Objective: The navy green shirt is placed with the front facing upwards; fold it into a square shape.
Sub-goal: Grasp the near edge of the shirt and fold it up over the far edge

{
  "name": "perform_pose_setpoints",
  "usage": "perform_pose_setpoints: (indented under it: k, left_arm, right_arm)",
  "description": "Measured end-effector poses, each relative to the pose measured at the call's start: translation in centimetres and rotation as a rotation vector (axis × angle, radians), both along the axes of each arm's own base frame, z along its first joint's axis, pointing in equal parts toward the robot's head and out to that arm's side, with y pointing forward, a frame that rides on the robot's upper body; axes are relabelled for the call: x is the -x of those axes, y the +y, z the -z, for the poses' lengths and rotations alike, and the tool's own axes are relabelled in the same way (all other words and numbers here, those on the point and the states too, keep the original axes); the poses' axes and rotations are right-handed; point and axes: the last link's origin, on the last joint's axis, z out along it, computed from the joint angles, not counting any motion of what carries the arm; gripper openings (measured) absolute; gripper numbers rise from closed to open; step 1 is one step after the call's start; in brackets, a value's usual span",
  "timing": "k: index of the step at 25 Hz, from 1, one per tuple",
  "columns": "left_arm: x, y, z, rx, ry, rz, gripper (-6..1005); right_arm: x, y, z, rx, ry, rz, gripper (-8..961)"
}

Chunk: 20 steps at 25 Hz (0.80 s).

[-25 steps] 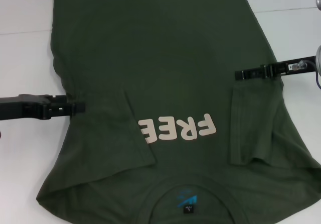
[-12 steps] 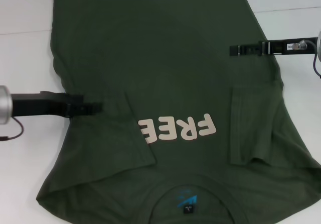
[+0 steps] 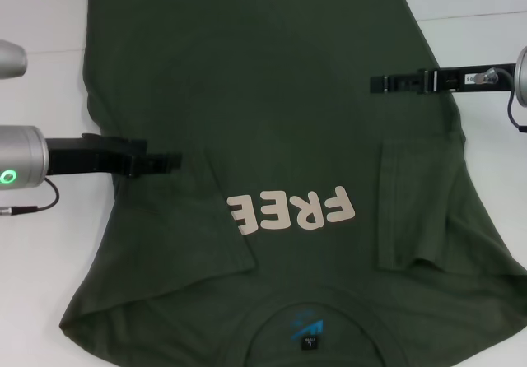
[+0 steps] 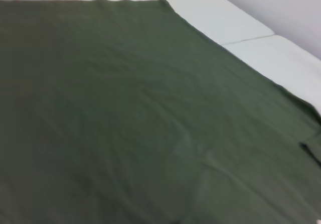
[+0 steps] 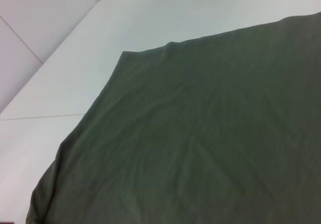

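Over the shirt's left side, the left claw (image 3: 169,162) reaches in from the white counter (image 3: 41,252); whether it is clenched or released cannot be told. Beyond its tip the navy green shirt (image 3: 272,120) lies flat, front up, both sleeves folded inward beside the "FREE" print (image 3: 291,209), collar nearest the robot. Only the head view shows this; both wrist views give plain cloth, its far hem and bare counter beyond. The right claw (image 3: 380,82) reaches in over the shirt's right edge, its state equally unclear.
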Motion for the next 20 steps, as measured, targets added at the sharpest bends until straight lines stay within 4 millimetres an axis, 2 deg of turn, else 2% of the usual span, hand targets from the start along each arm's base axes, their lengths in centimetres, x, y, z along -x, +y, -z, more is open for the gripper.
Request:
perform_pose_setpoints:
  k: [13, 20]
  left_arm:
    - [-0.4, 2.0, 3.0, -0.067, 0.156, 0.029, 784]
    - [-0.4, 2.4, 3.3, -0.084, 0.191, 0.032, 785]
  right_arm:
    - [0.2, -0.3, 0.7, 0.017, 0.018, 0.002, 898]
    - [0.0, -0.4, 0.7, 0.014, 0.026, 0.01, 898]
